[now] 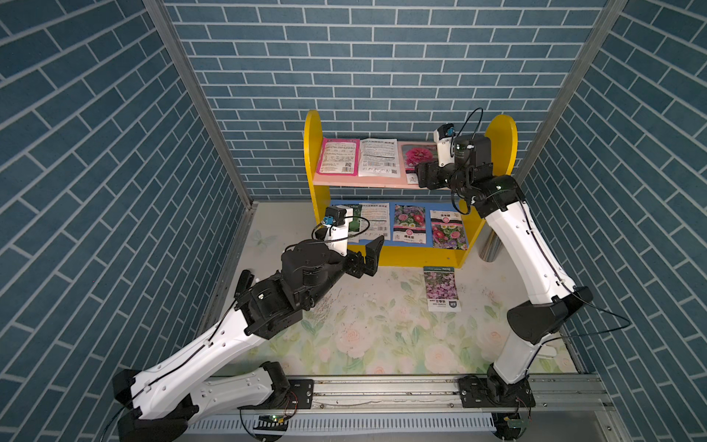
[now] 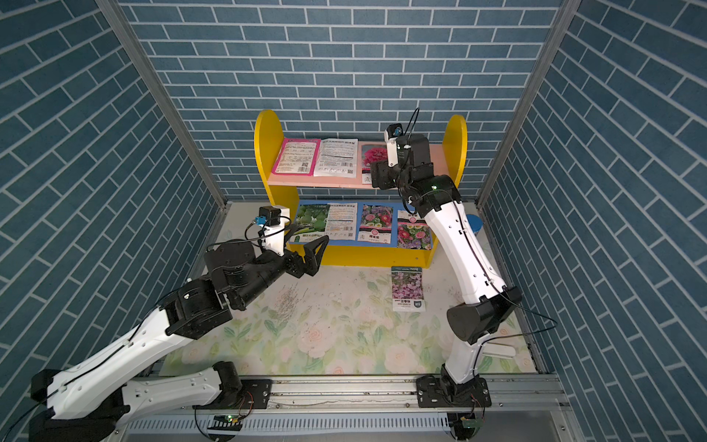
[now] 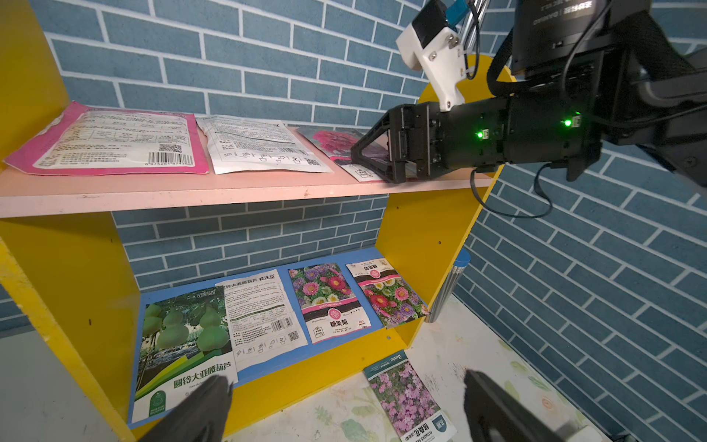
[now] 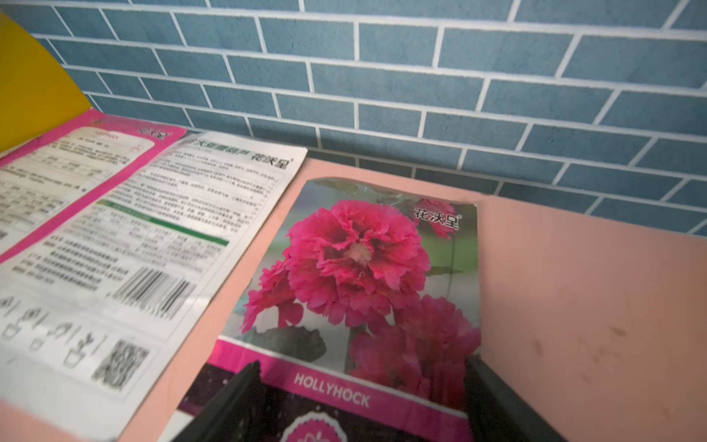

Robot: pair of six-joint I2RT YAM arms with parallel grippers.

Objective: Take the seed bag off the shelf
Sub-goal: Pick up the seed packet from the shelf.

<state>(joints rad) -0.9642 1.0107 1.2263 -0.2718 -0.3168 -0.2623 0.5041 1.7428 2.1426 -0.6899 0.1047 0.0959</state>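
Seed bag [image 4: 359, 291] flat on the shelf's [image 1: 311, 153] pink upper board [image 4: 574, 287], right gripper [image 4: 361, 367] open at its near end.

The bag lies face up just right of the board's middle: a glossy packet with a crimson hollyhock photo and a pink "HOLLYHOCK" band. Its long axis runs near to far, with the title band toward the near edge. The right arm rises from the near right, elbow bent, its wrist level with the upper board. Its fingers [image 4: 237, 398] are spread either side of the bag's title band. Contact with the packet cannot be confirmed, as the wrist view is blurred there. The left gripper [image 1: 373, 257] hangs fully open above the tabletop, just in front of the lower board's left end.
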